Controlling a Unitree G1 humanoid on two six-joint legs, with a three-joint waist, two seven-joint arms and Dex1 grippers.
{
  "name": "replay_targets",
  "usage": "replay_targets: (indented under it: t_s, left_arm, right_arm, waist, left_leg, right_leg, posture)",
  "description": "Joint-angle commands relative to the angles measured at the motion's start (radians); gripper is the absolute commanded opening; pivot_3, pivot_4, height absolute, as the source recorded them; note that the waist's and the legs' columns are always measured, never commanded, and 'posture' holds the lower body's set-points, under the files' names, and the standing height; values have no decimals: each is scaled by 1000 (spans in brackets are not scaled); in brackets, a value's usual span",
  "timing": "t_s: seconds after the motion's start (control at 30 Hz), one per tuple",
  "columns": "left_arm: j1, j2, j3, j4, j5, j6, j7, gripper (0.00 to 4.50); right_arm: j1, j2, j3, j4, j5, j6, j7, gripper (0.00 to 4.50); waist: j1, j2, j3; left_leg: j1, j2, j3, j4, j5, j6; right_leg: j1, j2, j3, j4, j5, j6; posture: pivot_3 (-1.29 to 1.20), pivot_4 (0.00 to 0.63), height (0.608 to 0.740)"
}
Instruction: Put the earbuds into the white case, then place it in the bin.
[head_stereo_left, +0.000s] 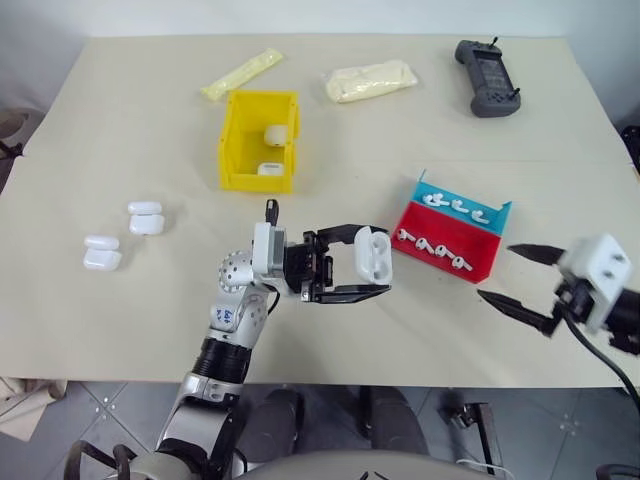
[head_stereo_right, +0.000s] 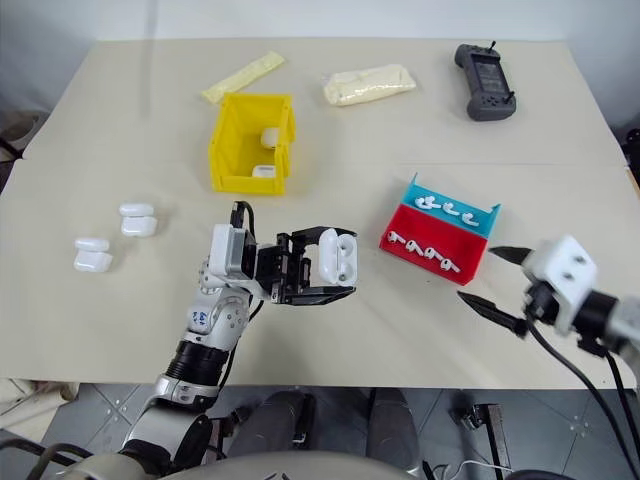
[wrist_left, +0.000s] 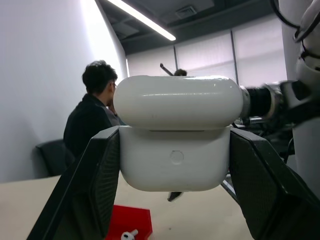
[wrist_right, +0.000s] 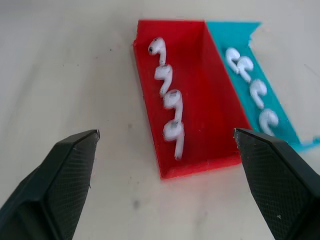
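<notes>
Left gripper (head_stereo_left: 372, 270): we saw its jaws clamped on the white case (head_stereo_left: 372, 253), held up above the tabletop (head_stereo_left: 140, 130) near the middle of the near edge, jaws pointing right
White case: in the left wrist view its lid stood open, swung back on its hinge; in the head views two dark recesses faced us on its side
Right gripper (head_stereo_left: 522, 276): we saw its jaws spread wide with nothing between them, at the near right, aimed at the red-and-blue tray (head_stereo_left: 480, 265)
Earbuds (wrist_right: 170, 98): four lay in a row in the tray's red half and four more in the blue half, all untouched on the tabletop just left of the right gripper
Bin (head_stereo_left: 235, 160): yellow, well apart from the held case toward the far left; two white cases already lay inside it
Spare cases (head_stereo_left: 120, 240): two more sat at the left of the tabletop
Done, as we judged it: a case was picked up
Left, as we judged it: pick earbuds, seat them in the case, carry it to the bin
</notes>
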Motion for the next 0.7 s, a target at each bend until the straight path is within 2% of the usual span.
replay_targets:
  t_s: [0.03,0.13,0.27,0.53,0.57,0.63,0.7]
  left_arm:
    - [6,5,4,-30,1,1,14,2808]
    - [9,7,5,-34,4,1,27,2808]
    - [17,7,-1,-47,8,3,43,2808]
    - [46,7,-21,-84,11,12,64,2808]
    - [51,9,-22,-92,10,15,64,2808]
    - [56,14,-23,-101,9,21,66,2808]
    - [56,18,-20,-103,8,23,70,2808]
  right_arm:
    - [-181,-102,170,-28,6,281,-34,4500]
    - [-363,-144,356,-1,-49,446,-49,4500]
    - [-538,-119,525,47,-121,530,-56,4500]
    - [-719,-80,719,132,-239,521,-5,4500]
    - [-724,-87,741,141,-261,501,5,4103]
    - [-731,-95,765,155,-283,484,31,3635]
    - [-735,-96,771,160,-295,480,52,2896]
  waist:
    - [3,0,0]
    - [5,0,0]
    - [8,0,0]
    - [0,0,0]
    - [-1,0,0]
    - [1,0,0]
    - [1,0,0]
  left_leg:
    - [-1,0,0,0,0,0]
    - [-3,-1,-3,0,0,0]
    - [-4,-2,-4,0,0,1]
    - [-4,-2,-3,0,0,1]
    - [-4,-2,-3,0,0,1]
    - [-4,-2,-3,0,0,1]
    - [-4,-2,-3,0,0,1]
  right_leg:
    - [0,0,0,-1,0,0]
    - [0,-2,-3,-3,0,0]
    - [0,-2,-3,-5,0,0]
    - [-1,-2,-3,-4,0,1]
    - [-2,-2,-3,-4,0,1]
    - [-2,-2,-3,-4,0,1]
    - [-2,-2,-3,-4,0,1]
  posture:
    - [0,150,740]
    - [0,150,740]
    - [0,150,740]
    - [0,150,740]
    - [0,150,740]
    - [0,150,740]
    - [0,150,740]
